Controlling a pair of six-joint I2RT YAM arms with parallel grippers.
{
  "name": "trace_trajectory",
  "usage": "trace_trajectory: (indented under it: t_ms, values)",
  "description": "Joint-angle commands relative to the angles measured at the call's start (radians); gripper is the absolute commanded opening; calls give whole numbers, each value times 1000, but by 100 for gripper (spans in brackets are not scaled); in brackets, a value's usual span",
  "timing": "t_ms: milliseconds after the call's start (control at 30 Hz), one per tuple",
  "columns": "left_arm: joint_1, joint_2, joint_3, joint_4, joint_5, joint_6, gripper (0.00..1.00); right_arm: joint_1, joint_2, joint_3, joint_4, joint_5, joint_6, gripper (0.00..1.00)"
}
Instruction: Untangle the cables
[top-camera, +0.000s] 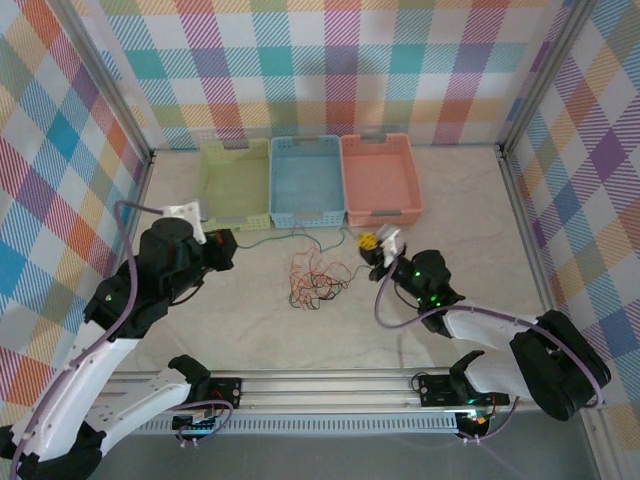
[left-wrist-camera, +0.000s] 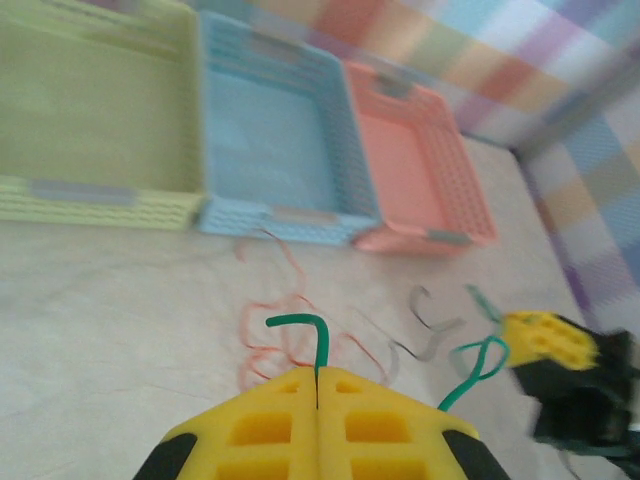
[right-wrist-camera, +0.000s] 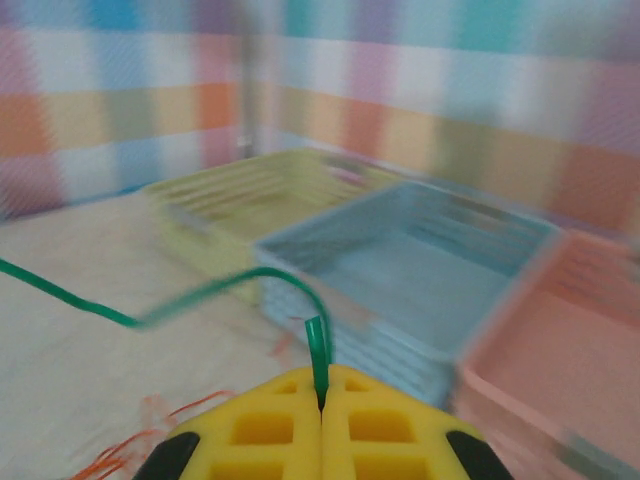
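From above, the left gripper (top-camera: 232, 243) and the right gripper (top-camera: 367, 240) are well apart above the table (top-camera: 470, 230), each at one end of the green cable (top-camera: 290, 233), which runs between them just near of the baskets. The orange cable (top-camera: 315, 276) lies in a loose tangle on the table, near of the green one and between the two grippers. On the far side stand a green basket (top-camera: 237, 212), a blue basket (top-camera: 305, 215) and a pink basket (top-camera: 382, 212), side by side.

In the left wrist view, the left gripper's (left-wrist-camera: 316, 378) yellow fingers (left-wrist-camera: 265, 425) are clenched on the green cable's (left-wrist-camera: 303, 322) end. The orange cable (left-wrist-camera: 268, 345) lies just beyond, and a thin, blurred dark cable (left-wrist-camera: 440, 327) lies to its right.

In the right wrist view, the right gripper's (right-wrist-camera: 321, 378) fingers (right-wrist-camera: 375, 425) are clenched on the green cable (right-wrist-camera: 200, 297), which arcs away to the left. The orange cable (right-wrist-camera: 125, 452) lies on the table at the near left.
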Motion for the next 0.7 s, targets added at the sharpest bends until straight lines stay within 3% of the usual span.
trace_trajectory:
  t_ms: [0, 233, 333, 433, 633, 667]
  values:
    - [34, -63, -27, -59, -208, 2, 0, -85, -29, -38, 9, 121, 283, 0]
    - [47, -131, -69, -72, -335, -7, 0, -126, -64, -52, -54, 214, 374, 0]
    - [49, -149, -87, -53, -333, -4, 0, -141, -69, -57, -37, 170, 368, 0]
    - [51, -132, -94, -21, -225, 19, 0, -141, -67, -38, -48, 103, 339, 0]
    - [51, -59, -147, 127, 170, -32, 0, -139, -58, -27, 32, -93, 276, 0]
    - [51, -40, -152, 146, 226, -52, 7, -137, -52, -24, 46, -134, 263, 0]
